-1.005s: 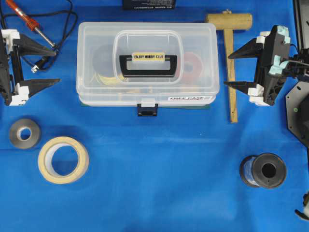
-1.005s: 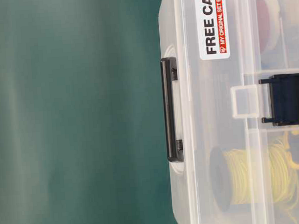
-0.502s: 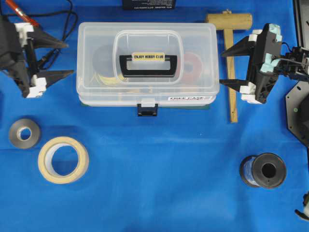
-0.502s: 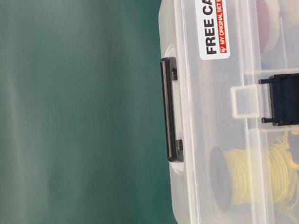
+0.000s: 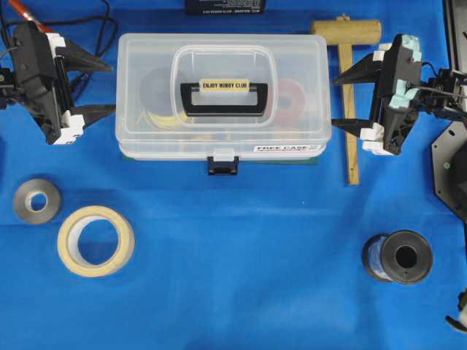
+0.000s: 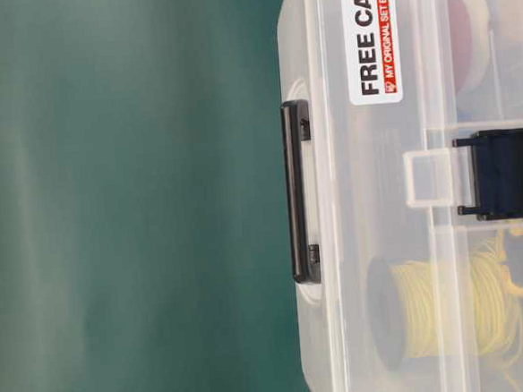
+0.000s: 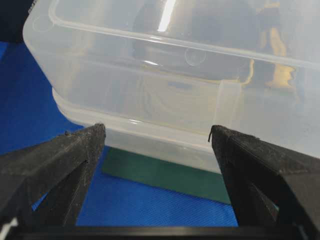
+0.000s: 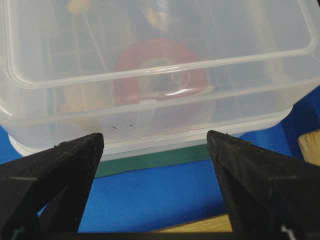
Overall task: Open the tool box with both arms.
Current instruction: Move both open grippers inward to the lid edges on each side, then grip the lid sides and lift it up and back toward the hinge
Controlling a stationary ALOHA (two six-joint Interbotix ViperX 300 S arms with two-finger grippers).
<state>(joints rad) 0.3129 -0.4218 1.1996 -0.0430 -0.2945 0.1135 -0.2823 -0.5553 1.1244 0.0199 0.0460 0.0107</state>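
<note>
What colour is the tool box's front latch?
Black latch on the tool box; overhead view shows it best.

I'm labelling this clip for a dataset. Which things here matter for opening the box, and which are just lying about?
Part of the job:
- tool box, lid shut, black front latch
- left gripper, open beside the box
- right gripper, open beside the box

Just lying about:
- wooden mallet
- masking tape roll
- grey tape roll
- wire spool
- soldering iron

Mallet [image 5: 349,87] crowding tool box [image 5: 222,95] right
</note>
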